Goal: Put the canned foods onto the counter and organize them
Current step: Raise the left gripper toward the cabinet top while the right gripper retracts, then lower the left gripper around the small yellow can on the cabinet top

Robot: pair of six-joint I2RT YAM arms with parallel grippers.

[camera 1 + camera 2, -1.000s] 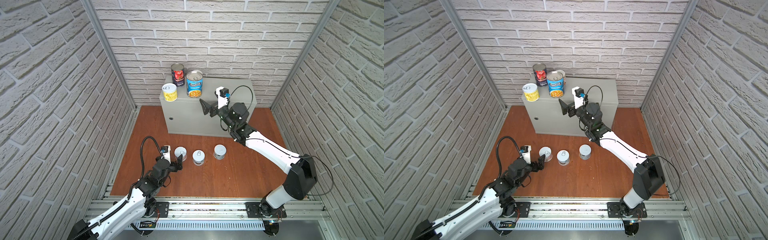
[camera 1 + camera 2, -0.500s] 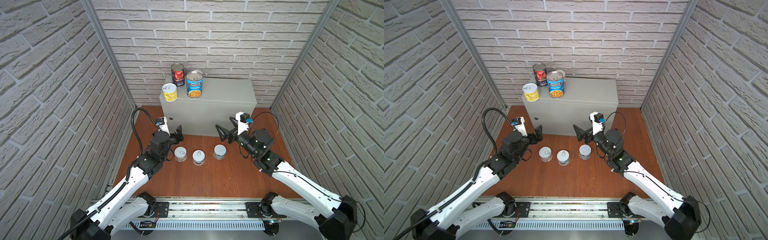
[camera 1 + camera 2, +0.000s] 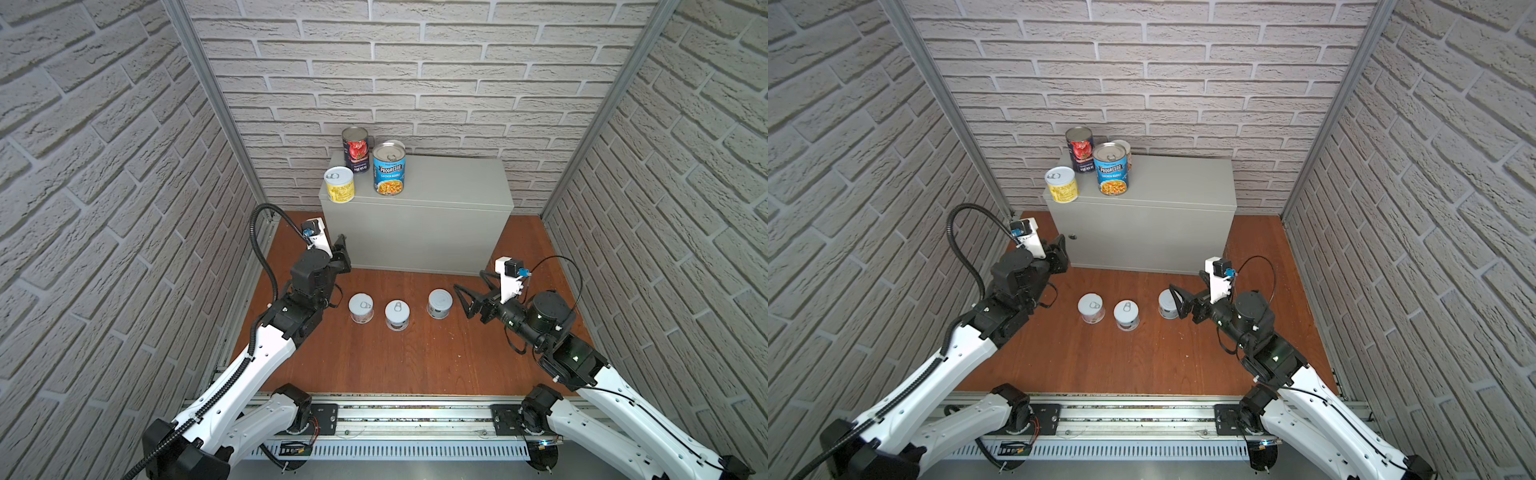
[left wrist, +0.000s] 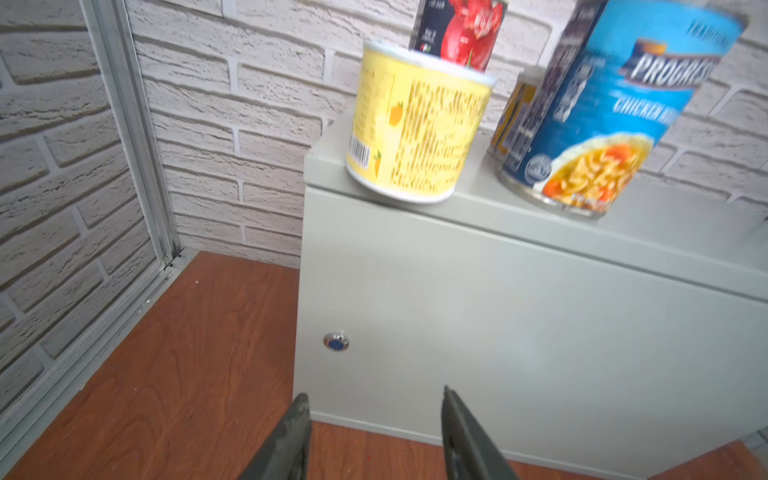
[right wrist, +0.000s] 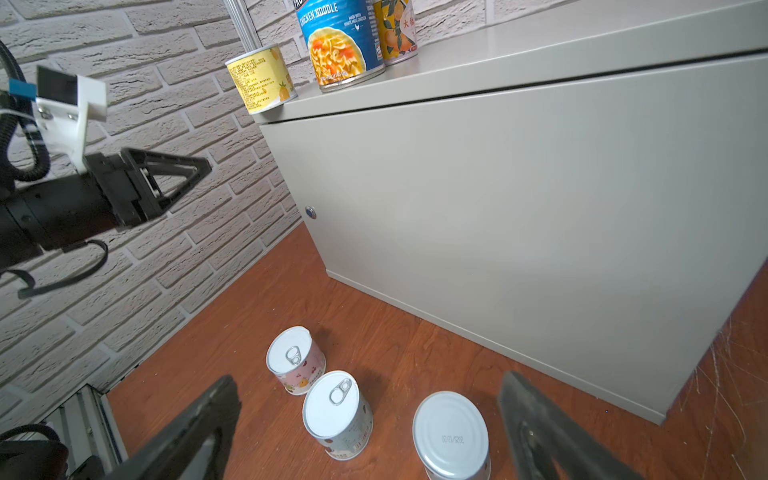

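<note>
Against the back wall (image 3: 415,83), the counter (image 3: 436,183) — loaded at its left end only, probably to leave room. Up there: the blue soup tin (image 3: 388,172), reading "PROGRESSO CHICKEN NOODLE"; the tomato tin (image 3: 356,151), print unreadable; the yellow tin (image 3: 339,187) at the front corner; an orange-fruit tin (image 5: 399,29) with Chinese characters behind. On the wooden floor (image 3: 395,365), three pale tins (image 3: 397,316), not yet lifted. Near the silver-topped one (image 3: 439,301), the right gripper (image 5: 370,378) — spread wide, empty. Facing the counter front, the left gripper (image 4: 374,395), narrow gap, nothing held.
</note>
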